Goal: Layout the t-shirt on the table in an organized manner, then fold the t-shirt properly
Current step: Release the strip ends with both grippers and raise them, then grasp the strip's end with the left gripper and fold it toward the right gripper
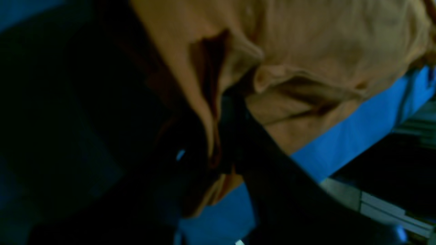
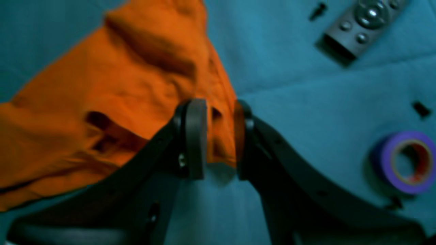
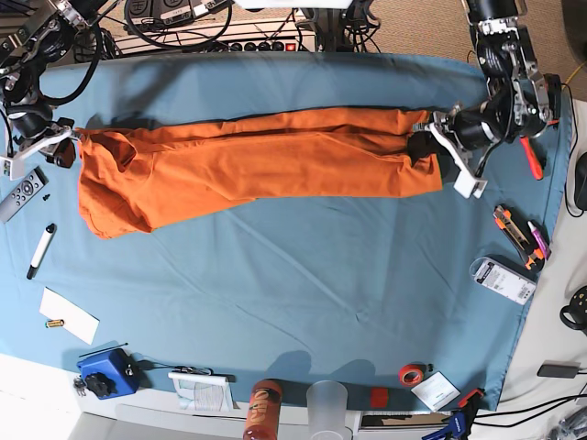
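Observation:
The orange t-shirt (image 3: 248, 170) lies stretched in a long band across the far half of the blue table (image 3: 293, 302). My left gripper (image 3: 433, 139) is at the shirt's right end in the base view. In the left wrist view its dark fingers (image 1: 245, 136) are shut on a fold of the t-shirt (image 1: 306, 41) well above the table (image 1: 357, 129). My right gripper (image 3: 70, 137) is at the shirt's other end. Its pads (image 2: 196, 136) are part open around an edge of the t-shirt (image 2: 102, 102) over the table (image 2: 306, 102).
A grey remote (image 2: 364, 23) and a purple tape roll (image 2: 407, 161) lie beside my right gripper. A marker (image 3: 41, 250) and white paper (image 3: 69, 314) sit at the left edge, hand tools (image 3: 518, 234) at the right. A red tape roll (image 3: 412, 373) and cup (image 3: 327, 403) stand along the near edge.

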You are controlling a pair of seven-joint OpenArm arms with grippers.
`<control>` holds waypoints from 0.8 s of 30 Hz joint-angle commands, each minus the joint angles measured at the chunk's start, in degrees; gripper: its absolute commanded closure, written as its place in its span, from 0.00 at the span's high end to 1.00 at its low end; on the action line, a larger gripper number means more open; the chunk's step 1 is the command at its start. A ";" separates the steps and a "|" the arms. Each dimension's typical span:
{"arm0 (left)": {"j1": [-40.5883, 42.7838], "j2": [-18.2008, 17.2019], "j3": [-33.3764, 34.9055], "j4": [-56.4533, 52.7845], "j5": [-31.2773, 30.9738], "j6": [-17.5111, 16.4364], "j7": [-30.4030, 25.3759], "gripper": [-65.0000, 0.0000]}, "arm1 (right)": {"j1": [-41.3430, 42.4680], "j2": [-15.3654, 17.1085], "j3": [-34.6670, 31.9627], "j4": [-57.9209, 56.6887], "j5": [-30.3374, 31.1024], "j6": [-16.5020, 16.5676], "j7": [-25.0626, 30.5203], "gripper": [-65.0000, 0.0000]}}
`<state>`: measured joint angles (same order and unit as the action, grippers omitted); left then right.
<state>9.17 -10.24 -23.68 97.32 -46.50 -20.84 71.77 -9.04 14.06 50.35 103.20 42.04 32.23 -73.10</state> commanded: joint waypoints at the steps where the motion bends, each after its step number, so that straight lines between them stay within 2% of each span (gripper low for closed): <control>1: -1.11 -1.49 -0.13 0.68 0.81 0.00 -0.22 0.00 | 0.55 1.03 0.24 1.01 1.90 0.17 1.64 0.23; 5: -2.99 -6.29 -0.13 0.68 4.74 0.04 -0.22 0.00 | 1.38 1.03 0.24 1.01 3.41 1.18 1.77 0.23; 8: -2.95 -10.29 -0.44 0.68 4.96 0.07 -0.20 0.00 | 2.25 1.03 0.24 1.01 3.58 1.66 1.77 0.23; 11: -2.97 -12.63 -2.16 0.68 4.92 0.07 -0.22 0.00 | 2.99 1.03 0.24 1.01 3.58 1.64 1.79 0.23; 14: -2.97 -14.01 -4.87 0.83 0.37 -0.42 0.70 0.00 | 3.48 1.03 0.24 1.01 3.61 1.64 1.79 0.23; 19: -1.16 -13.46 -6.71 5.70 -16.65 -9.40 5.33 0.00 | 3.48 1.01 0.24 1.01 3.58 1.64 1.97 0.23; 22: 1.07 -10.58 -5.64 11.69 -17.20 -9.92 4.59 0.00 | 3.50 1.01 0.24 1.01 3.58 1.64 1.97 0.23; 24: 2.27 -7.91 -2.99 16.04 -14.84 -9.92 3.02 0.00 | 3.48 1.01 0.24 1.01 3.58 1.64 1.97 0.23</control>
<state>12.12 -17.74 -26.55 112.33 -59.46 -30.39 76.07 -6.04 14.06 50.35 103.20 44.53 33.71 -72.60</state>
